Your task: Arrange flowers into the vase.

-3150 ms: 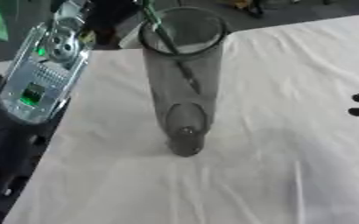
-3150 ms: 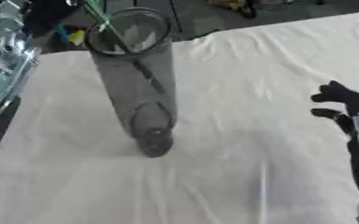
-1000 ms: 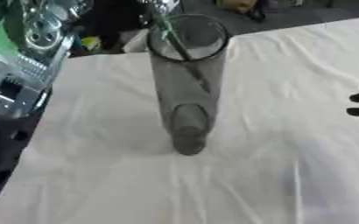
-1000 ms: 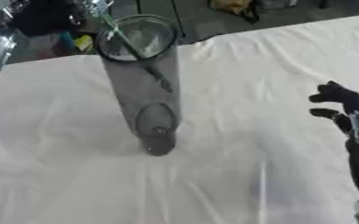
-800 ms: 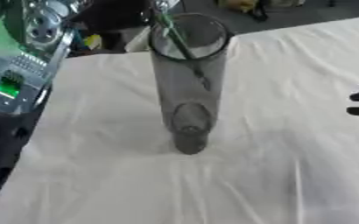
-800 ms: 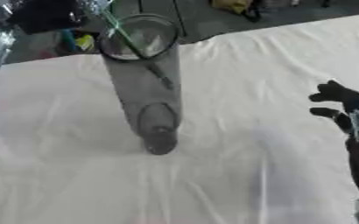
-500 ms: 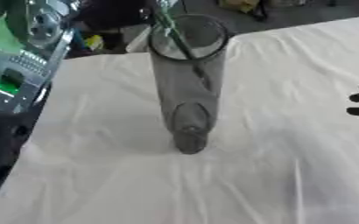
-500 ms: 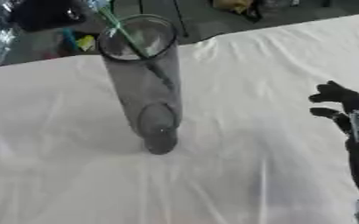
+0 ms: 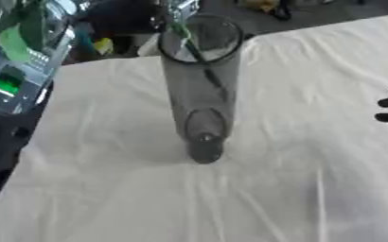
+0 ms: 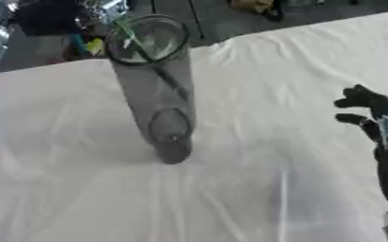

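Observation:
A tall clear grey glass vase (image 9: 201,94) stands upright in the middle of the white cloth. A thin green flower stem (image 9: 183,37) slants in over its rim from the upper left, and its dark lower part reaches down inside the glass. My left hand (image 10: 106,9) shows as a silver shape at the top edge, just above the rim, holding the top of the stem; the flower head is out of view. My right hand (image 10: 365,108) rests open at the right edge, fingers pointing left, well away from the vase.
My left forearm (image 9: 15,61), silver with green patches, fills the upper left corner over the table's dark left edge. The white tablecloth (image 9: 296,189) spreads out in front and to the right. Dark clutter lies on the floor beyond the far edge.
The stem reaches about as deep into the vase as before, and my left hand has come in over its rim. The right hand has stayed where it was.

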Robot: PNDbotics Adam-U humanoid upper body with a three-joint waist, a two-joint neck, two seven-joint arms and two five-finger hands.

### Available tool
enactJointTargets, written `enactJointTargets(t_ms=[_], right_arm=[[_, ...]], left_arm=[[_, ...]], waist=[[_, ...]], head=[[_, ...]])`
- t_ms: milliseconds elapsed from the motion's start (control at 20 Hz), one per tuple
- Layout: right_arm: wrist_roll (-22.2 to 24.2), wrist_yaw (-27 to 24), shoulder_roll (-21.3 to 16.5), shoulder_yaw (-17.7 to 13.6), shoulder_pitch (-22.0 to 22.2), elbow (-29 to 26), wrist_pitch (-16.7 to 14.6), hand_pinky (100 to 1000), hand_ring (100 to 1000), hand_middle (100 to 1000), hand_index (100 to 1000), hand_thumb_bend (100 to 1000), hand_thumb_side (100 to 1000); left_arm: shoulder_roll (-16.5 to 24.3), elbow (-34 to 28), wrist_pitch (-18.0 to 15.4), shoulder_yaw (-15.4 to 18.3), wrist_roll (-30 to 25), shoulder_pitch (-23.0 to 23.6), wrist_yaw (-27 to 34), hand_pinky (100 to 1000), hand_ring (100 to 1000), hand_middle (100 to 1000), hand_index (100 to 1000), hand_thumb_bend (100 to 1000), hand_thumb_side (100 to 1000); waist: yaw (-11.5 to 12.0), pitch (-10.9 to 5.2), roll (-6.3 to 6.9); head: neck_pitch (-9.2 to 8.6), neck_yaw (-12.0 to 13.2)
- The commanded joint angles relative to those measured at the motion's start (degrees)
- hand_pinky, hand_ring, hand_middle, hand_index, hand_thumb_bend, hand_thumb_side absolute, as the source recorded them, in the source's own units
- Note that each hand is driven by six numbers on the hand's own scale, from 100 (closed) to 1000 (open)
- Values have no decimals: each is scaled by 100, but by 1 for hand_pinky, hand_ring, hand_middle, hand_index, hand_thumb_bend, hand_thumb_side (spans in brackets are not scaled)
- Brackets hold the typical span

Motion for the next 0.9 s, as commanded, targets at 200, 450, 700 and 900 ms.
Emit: enactJointTargets(t_ms=[200, 450, 700, 900], right_arm=[[8, -27, -75, -25, -27, -112, 19, 735, 1000, 649, 794, 100, 1000], [22, -33, -71, -19, -22, -112, 27, 735, 1000, 648, 794, 100, 1000], [30, -39, -72, -17, -16, -112, 30, 735, 1000, 645, 794, 100, 1000], [40, -53, -71, -8, -12, -112, 37, 735, 1000, 644, 794, 100, 1000]], left_arm=[[178, -16, -45, 35, -150, -142, 8, 818, 900, 884, 1000, 100, 1000], [182, -12, -65, 29, -240, -138, 93, 851, 922, 912, 1000, 100, 1000], [202, -10, -64, 25, -460, -148, 221, 886, 938, 925, 1000, 117, 1000], [215, -29, -74, 23, -705, -152, 248, 894, 941, 929, 1000, 311, 1000]], waist=[[4, -265, 55], [4, -273, 58], [13, -290, 59], [26, -311, 66]], head=[[28, 30], [26, 41], [36, 45], [48, 53]])
